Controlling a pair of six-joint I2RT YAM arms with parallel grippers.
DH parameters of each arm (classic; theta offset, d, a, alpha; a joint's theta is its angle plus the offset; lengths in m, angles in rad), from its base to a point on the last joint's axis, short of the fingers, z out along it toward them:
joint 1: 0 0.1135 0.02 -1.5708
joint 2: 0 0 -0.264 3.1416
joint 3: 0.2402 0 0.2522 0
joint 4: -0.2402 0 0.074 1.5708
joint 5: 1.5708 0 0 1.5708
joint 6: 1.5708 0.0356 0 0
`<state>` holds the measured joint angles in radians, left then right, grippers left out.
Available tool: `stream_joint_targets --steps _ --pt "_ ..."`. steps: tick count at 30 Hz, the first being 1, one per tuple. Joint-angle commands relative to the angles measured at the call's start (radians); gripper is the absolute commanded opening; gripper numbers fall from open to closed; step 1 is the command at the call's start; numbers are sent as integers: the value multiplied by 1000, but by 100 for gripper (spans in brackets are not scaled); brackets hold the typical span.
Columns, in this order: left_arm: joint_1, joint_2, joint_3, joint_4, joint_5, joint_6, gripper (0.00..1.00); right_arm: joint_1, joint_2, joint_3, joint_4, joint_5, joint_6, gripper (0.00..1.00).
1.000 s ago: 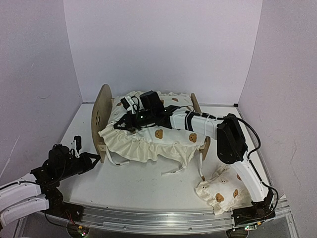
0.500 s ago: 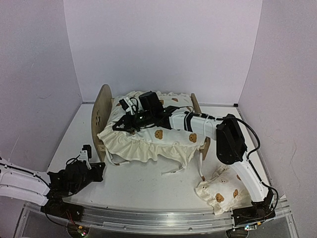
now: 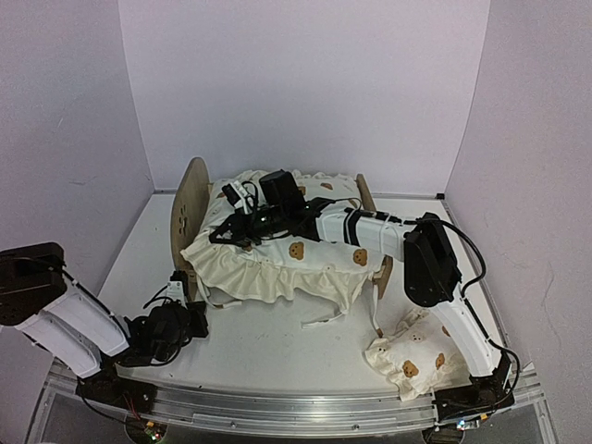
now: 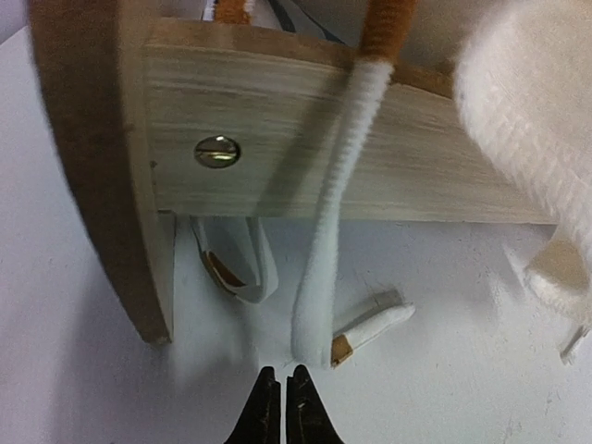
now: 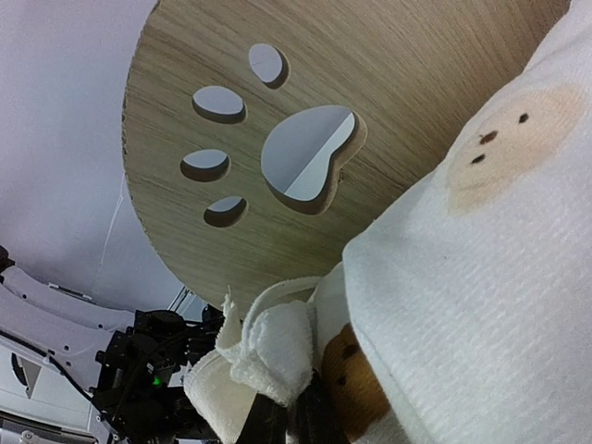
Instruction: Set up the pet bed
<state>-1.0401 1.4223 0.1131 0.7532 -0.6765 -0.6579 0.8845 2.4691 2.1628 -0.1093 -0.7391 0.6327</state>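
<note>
Overhead, the pet bed [image 3: 191, 215] sits mid-table toward the back wall, headboard at the left end and footboard at the right. The bear-print cushion [image 3: 277, 264] is draped over it and spills off the near side. The pillow [image 3: 412, 356] lies well apart on the table [image 3: 277, 347], near the right arm's base. The right gripper [image 3: 225, 233] is over the cushion's headboard end, and the left gripper [image 3: 196, 319] is low on the table, just beside the bed's near-left corner. Overhead can't resolve either jaw gap. The left wrist view can: fingers [image 4: 268, 407] pressed together with nothing between them, tips just beside the end of a white tie strap [image 4: 326, 277] hanging past the wooden side rail [image 4: 416, 157] and its screw [image 4: 217, 151]. In the right wrist view the jaws are closed, pinching a bunched bit of cushion fabric in front of the paw-print cutout [image 5: 305, 157], which is barely visible overhead. Versus a second ago, the left arm has swung in from the far-left edge, so its gripper is now lower and nearer the bed. The right arm, cushion, pillow and bed are unchanged.
</note>
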Motion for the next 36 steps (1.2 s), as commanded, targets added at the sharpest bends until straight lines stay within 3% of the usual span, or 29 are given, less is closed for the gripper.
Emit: stream_joint_targets --steps 1,4,13,20,22,25,29,36 --pt "-5 114 74 173 -54 58 6 7 -28 10 54 -20 -4 0" --pt "-5 169 102 193 -75 59 8 7 -39 5 54 -20 -8 0" --pt "20 270 179 178 -118 68 32 17 -51 -17 56 -25 -15 0" --pt "109 291 262 17 -128 34 41 23 -66 -40 60 -29 -18 0" --pt "137 295 280 2 -115 40 39 26 -67 -41 61 -29 -18 0" --pt "175 299 286 1 -42 62 17 27 -64 -41 64 -29 -12 0" --pt "177 252 254 -4 25 77 0 27 -60 -30 68 -14 -6 0" --pt "176 -32 150 -166 381 -2 0 27 -44 1 64 34 2 0"
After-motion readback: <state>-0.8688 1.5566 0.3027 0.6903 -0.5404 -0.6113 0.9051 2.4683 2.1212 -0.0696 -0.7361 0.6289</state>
